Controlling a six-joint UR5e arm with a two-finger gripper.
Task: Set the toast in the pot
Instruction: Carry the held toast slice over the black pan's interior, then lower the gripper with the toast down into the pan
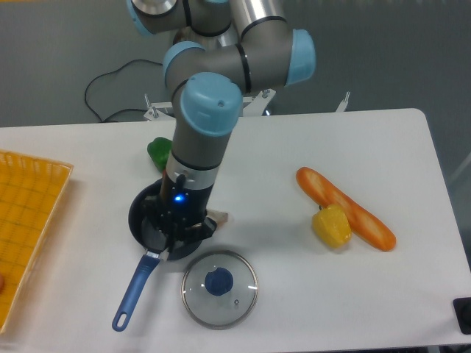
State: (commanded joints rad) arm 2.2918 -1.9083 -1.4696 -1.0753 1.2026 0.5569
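Most of the job looks done to you, operator, but not all of it: the gripper [175, 239] hangs high over the pot [144, 226], and a pale corner of the toast [219, 218] pokes out at its right side, just past the pot's right rim. You'd judge the slice carried, raised above the table, not yet dropped inside. What's left is centring it over the pot and letting go. The pincer's fingers are hidden under the wrist, so you cannot tell whether they are pinched or parted (the jutting slice hints at a grip, no more).

Now the count, big to small: one table [383, 147], one yellow tray [22, 220] at the left edge, one pot, one orange baguette [346, 208], one glass lid [219, 287] with a blue knob, one yellow pepper [331, 227], one green pepper [157, 151] half hidden behind the arm, one toast.
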